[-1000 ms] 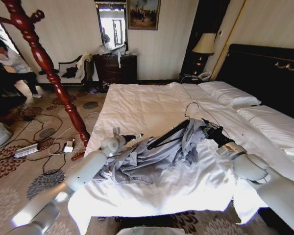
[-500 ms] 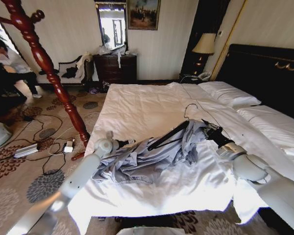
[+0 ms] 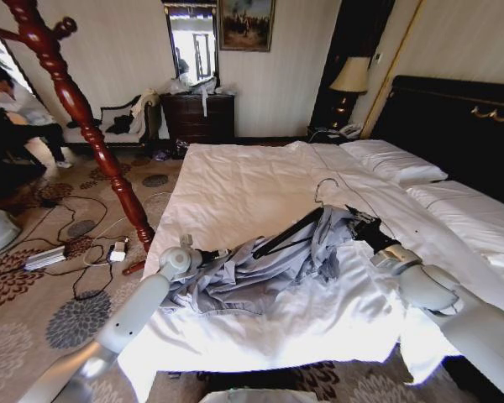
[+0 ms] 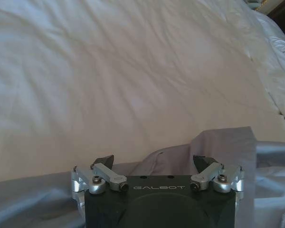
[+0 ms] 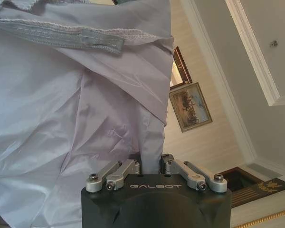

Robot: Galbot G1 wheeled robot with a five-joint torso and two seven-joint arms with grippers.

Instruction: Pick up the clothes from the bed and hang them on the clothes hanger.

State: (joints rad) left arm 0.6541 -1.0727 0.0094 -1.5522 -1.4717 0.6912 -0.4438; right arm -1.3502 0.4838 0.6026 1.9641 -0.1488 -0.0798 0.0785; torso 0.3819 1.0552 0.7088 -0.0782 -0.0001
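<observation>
Task approx. midway: right gripper (image 5: 150,164) has its fingers pinched tight on the clothes (image 3: 260,269), hanger (image 3: 290,232) partly inside the fabric just beyond them, that gripper raised well over the bed (image 3: 235,185), while left gripper (image 4: 154,164), fingers wide apart & empty, sits at the garment's far edge.

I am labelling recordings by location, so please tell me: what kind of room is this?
Most likely a bedroom, perhaps in a hotel. A wide bed with white sheets and pillows stands against a tall black headboard, and a lamp sits beside it. A patterned carpet covers the floor.
</observation>
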